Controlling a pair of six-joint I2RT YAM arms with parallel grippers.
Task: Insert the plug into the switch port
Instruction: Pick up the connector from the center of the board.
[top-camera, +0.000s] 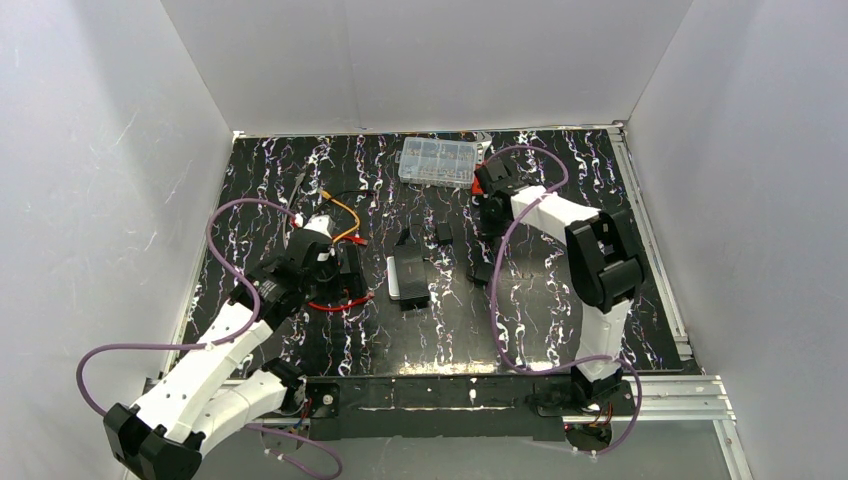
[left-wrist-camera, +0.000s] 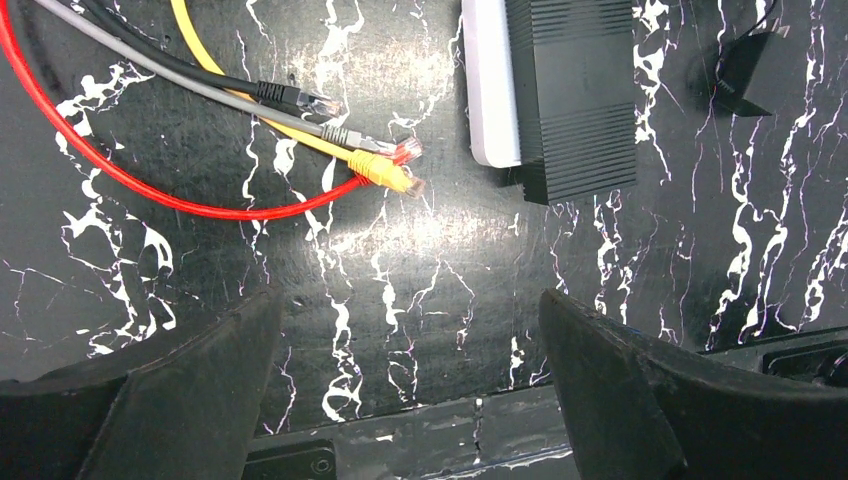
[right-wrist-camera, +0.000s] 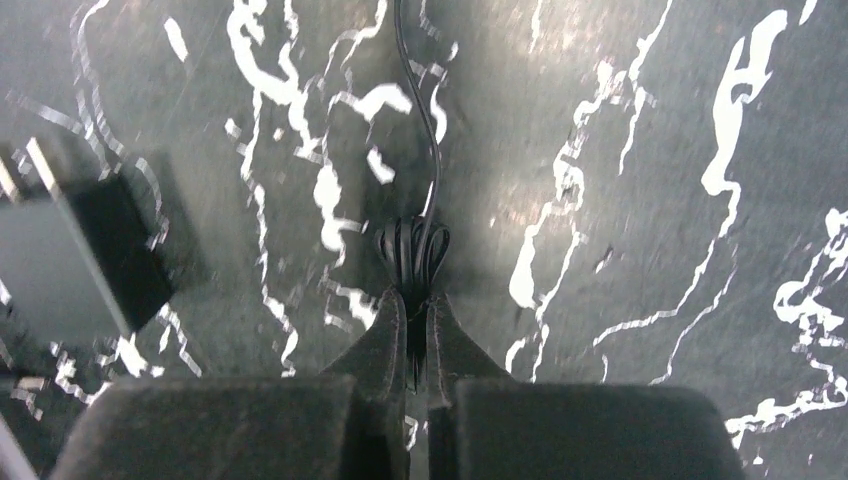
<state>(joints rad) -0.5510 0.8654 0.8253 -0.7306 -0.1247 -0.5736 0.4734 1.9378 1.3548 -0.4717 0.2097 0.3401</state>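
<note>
None of the insertion looks done yet. The left pincer (left-wrist-camera: 407, 296) hangs low over the worktop (left-wrist-camera: 450, 260), spread wide and grasping nothing. Just beyond it the plug (left-wrist-camera: 408, 184) lies loose on its orange cable (left-wrist-camera: 210, 60), beside a red lead (left-wrist-camera: 180, 205) and apart from the black switch box (left-wrist-camera: 580, 90). The box's ports do not show. Pickup, alignment and push remain. Farther off, the right pincer (right-wrist-camera: 412, 320) is clenched on a looped black cord (right-wrist-camera: 412, 248).
</note>
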